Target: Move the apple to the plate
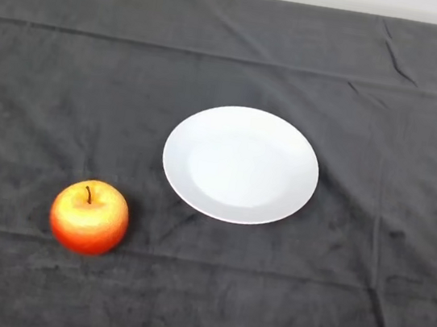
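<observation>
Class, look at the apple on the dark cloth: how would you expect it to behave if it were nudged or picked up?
The apple looks round and stands stem-up, so a nudge would probably roll or rock it. Its skin looks smooth and glossy, so it may be slippery to hold. The soft cloth should slow any roll towards the plate.

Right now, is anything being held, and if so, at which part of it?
Nothing is held. The apple sits alone on the cloth, apart from the plate, and no robot hand is in view.
</observation>
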Robot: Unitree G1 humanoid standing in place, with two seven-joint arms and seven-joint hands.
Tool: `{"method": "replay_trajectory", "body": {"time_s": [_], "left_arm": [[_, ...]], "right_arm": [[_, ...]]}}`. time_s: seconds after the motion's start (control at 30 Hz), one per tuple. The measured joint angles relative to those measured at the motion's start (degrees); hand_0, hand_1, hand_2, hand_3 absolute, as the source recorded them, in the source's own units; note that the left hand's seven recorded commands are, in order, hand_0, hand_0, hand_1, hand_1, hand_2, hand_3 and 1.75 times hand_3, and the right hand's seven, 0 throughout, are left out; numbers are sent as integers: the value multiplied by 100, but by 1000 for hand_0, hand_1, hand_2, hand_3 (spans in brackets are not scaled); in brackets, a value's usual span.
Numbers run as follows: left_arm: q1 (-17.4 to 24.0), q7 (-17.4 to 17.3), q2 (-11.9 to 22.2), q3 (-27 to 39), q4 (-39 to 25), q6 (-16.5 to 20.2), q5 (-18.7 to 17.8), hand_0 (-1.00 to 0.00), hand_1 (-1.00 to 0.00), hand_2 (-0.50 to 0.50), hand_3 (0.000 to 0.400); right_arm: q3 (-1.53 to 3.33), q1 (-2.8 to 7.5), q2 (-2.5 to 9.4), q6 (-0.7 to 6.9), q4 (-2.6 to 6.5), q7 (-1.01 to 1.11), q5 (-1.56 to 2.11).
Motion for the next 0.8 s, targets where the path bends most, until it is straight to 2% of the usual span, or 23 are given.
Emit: {"method": "replay_trajectory", "body": {"time_s": [0.1,0.23,0.4,0.6,0.8], "left_arm": [[-14,89,0,-104,-1,-68,240,0,0,0,0],[-98,211,-7,-362,-56,-334,623,0,0,0,0],[-165,507,-16,-759,-413,-570,1135,0,0,0,0],[-181,864,-82,-1152,-783,-658,1777,0,0,0,0],[-143,1206,-345,-1516,-1211,-660,2353,0,0,0,0]], "right_arm": [[0,0,0,0,0,0,0],[-1,0,-1,0,0,0,0],[-3,0,-2,0,0,1,0],[-6,0,-3,0,0,2,0],[1,-8,6,0,0,3,0]]}}
